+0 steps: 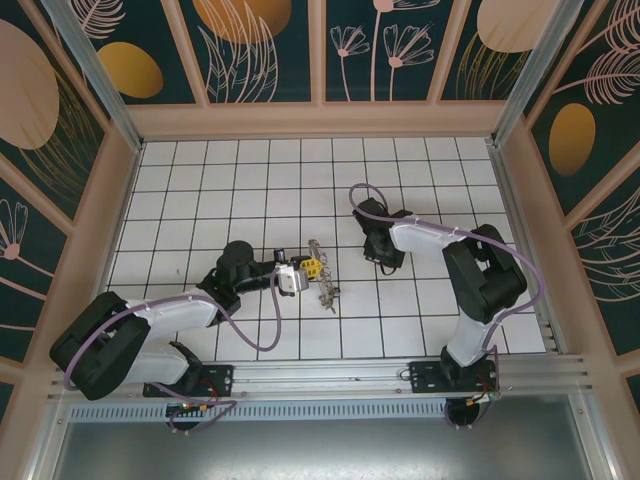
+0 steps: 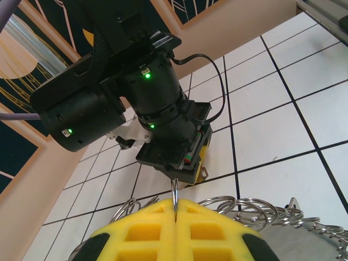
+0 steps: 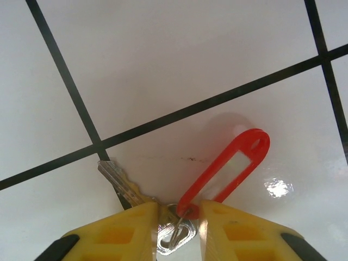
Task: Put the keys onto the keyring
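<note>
My left gripper (image 1: 312, 267) is shut on the keyring (image 2: 175, 197), pinching its thin silvery wire upright between the yellow fingers (image 2: 141, 234). More ring loops (image 2: 255, 209) and small keys hang to the right, and the bunch (image 1: 324, 287) trails onto the tiles. My right gripper (image 3: 178, 231) is down on the floor, part open around the head of a silver key (image 3: 120, 185) with a red plastic tag (image 3: 225, 171). The blade sticks out to the left and the tag to the upper right. In the top view the right gripper (image 1: 383, 260) sits about one tile right of the keyring.
The floor (image 1: 250, 180) is white tiles with black grout lines, walled by patterned panels (image 1: 260, 50). The right arm's black wrist (image 2: 157, 103) fills the space just beyond the left fingers. An aluminium rail (image 1: 330, 375) runs along the near edge.
</note>
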